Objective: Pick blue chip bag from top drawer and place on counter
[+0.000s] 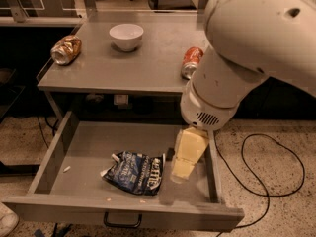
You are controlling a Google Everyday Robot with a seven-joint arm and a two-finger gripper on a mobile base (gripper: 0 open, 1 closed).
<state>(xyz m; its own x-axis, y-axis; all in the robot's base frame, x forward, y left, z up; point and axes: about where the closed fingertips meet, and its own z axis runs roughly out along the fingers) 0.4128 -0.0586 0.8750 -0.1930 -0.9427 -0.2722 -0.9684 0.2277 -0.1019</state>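
Observation:
The blue chip bag lies crumpled on the floor of the open top drawer, near its front middle. My gripper hangs over the drawer's right part, just right of the bag and apart from it. Its cream-coloured fingers point down and hold nothing. The big white arm fills the upper right of the view. The grey counter stands above and behind the drawer.
On the counter are a crushed gold-brown can at the left, a white bowl at the back middle and a red soda can at the right, partly behind the arm. A black cable lies on the floor at the right.

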